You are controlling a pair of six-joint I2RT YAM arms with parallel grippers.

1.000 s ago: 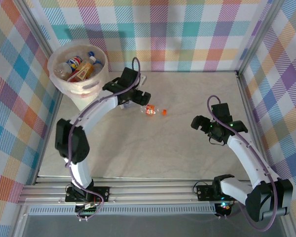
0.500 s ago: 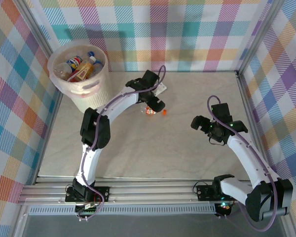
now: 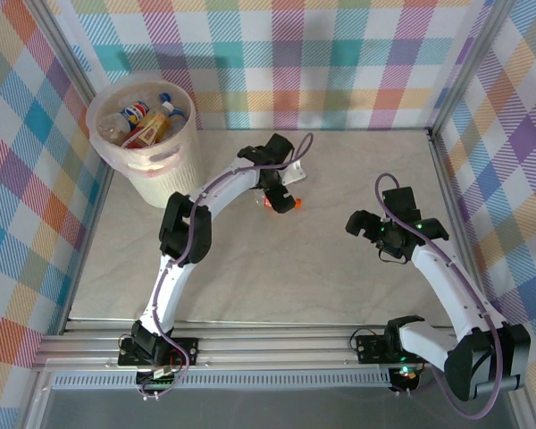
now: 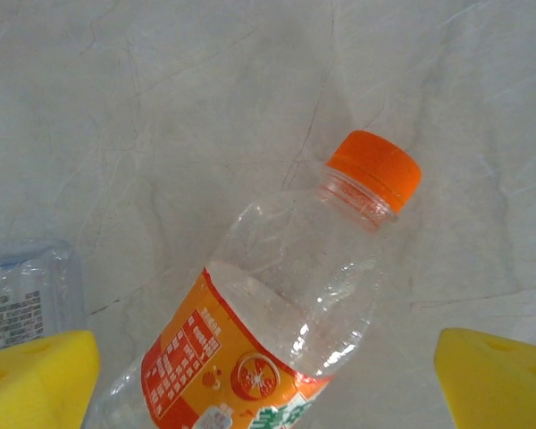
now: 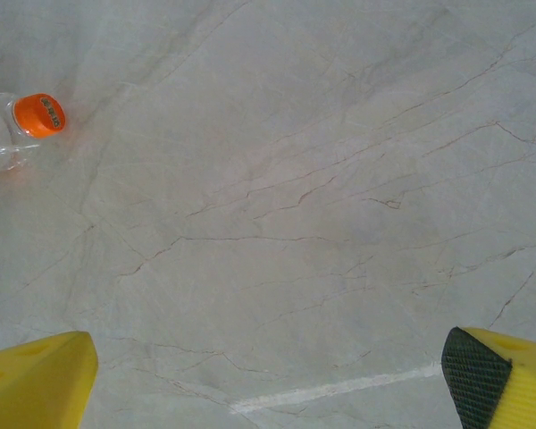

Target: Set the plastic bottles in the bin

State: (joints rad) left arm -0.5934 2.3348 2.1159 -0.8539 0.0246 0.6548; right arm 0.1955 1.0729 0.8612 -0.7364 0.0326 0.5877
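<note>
Bottle base runs off frame between the wide-spread left claw; right claw gapes too.

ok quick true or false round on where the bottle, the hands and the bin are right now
1. The orange-capped bottle lies on the table with the left hand open over it. True.
2. The right hand is shut on a bottle. False: it is open above bare table.
3. The bin holds several bottles. True.
4. The bin stands at the near right corner. False: it stands at the far left corner.
</note>
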